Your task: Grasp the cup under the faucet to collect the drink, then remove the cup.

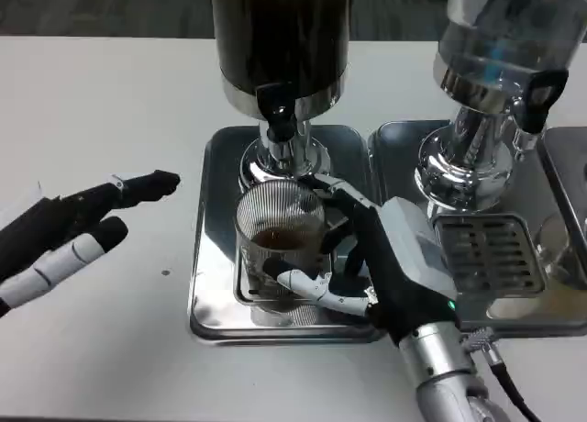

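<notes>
A clear ribbed cup (275,243) with a little brown drink at its bottom stands on the steel drip tray (213,257), right under the black faucet (278,117) of the dark drink dispenser (280,37). My right hand (390,261) wraps around the cup from the right, thumb across its front and fingers behind it. Out to the left, my left hand (69,229) hovers over the white table, fingers stretched out and apart, holding nothing.
A second dispenser (500,64) with clear liquid stands at the right on its own steel tray (486,257) with a slotted grate. Another clear cup (561,243) shows at the right edge. White table lies open to the left.
</notes>
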